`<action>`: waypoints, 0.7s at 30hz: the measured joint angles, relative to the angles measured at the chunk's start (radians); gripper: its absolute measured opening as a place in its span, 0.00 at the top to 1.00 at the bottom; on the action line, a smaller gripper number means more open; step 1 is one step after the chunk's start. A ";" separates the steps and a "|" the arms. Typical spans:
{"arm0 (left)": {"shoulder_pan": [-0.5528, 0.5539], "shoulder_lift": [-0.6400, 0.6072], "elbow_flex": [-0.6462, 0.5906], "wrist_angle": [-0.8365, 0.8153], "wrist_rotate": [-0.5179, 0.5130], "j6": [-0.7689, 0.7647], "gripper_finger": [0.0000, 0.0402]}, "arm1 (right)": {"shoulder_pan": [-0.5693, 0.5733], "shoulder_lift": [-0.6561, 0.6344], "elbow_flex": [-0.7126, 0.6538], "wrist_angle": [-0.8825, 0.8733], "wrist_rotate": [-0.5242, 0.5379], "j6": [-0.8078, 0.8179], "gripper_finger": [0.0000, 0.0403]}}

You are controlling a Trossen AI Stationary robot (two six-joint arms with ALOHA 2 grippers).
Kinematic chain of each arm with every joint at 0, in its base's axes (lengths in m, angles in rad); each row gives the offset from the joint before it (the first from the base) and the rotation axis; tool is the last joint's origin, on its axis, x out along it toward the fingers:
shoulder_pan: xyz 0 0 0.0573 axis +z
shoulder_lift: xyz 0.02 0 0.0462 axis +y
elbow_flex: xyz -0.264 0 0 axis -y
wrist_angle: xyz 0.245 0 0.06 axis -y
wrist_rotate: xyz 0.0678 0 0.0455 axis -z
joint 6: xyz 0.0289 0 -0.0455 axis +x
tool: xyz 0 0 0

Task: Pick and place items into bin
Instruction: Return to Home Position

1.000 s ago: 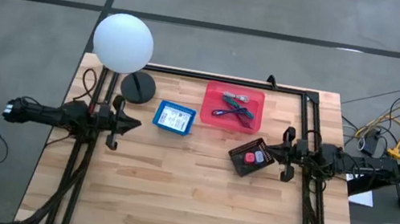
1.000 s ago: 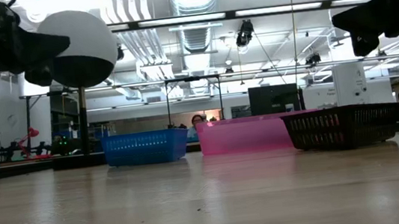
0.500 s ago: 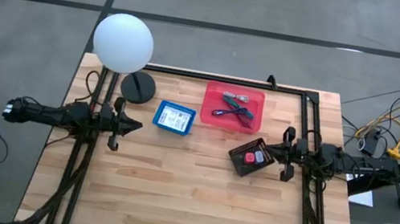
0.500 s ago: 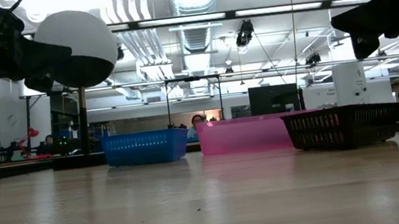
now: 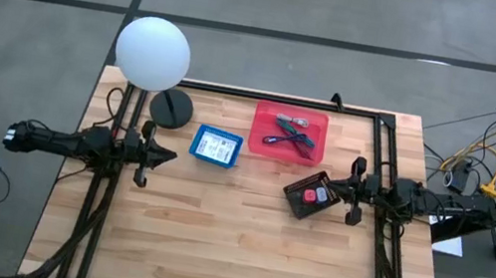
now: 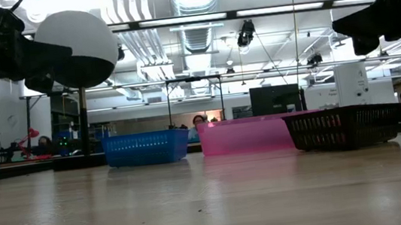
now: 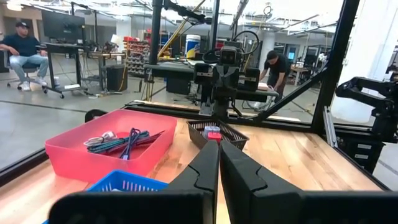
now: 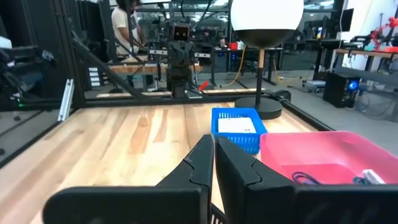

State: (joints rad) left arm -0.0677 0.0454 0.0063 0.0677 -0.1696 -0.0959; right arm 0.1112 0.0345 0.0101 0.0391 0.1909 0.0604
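We see the left gripper [image 5: 162, 155] raised above the left side of the wooden table [image 5: 230, 247], its fingers clenched together on nothing. The right gripper [image 5: 339, 188] hangs opposite it on the right side, also pinched closed and empty, and the two point at each other across the boards.

The cables [image 5: 291, 136], blue, purple and a pale one, lie tangled inside the pink bin [image 5: 258, 129], which sits toward the back of the table between the two arms.

A black basket [image 5: 294, 189] with a red thing [image 5: 322, 195] in it lies just in front of the right gripper's tips; we cannot tell whether they are over its rim. A blue bin [image 5: 197, 141] holding a white card [image 5: 217, 146] lies near the left gripper, ahead of it and a little toward the back. The lamp's black base [image 5: 170, 107] stands just behind that gripper, and its white globe [image 5: 152, 52] hangs over the back-left corner.

Beyond the table, a seated person [image 7: 25, 46] shows in the left wrist view.
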 joint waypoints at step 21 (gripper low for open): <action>0.000 0.006 -0.001 0.000 0.000 -0.001 1.00 | 0.000 0.001 0.000 0.000 0.001 -0.009 0.98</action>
State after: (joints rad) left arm -0.0677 0.0517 0.0051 0.0675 -0.1692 -0.0973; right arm 0.1110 0.0353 0.0101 0.0391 0.1917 0.0515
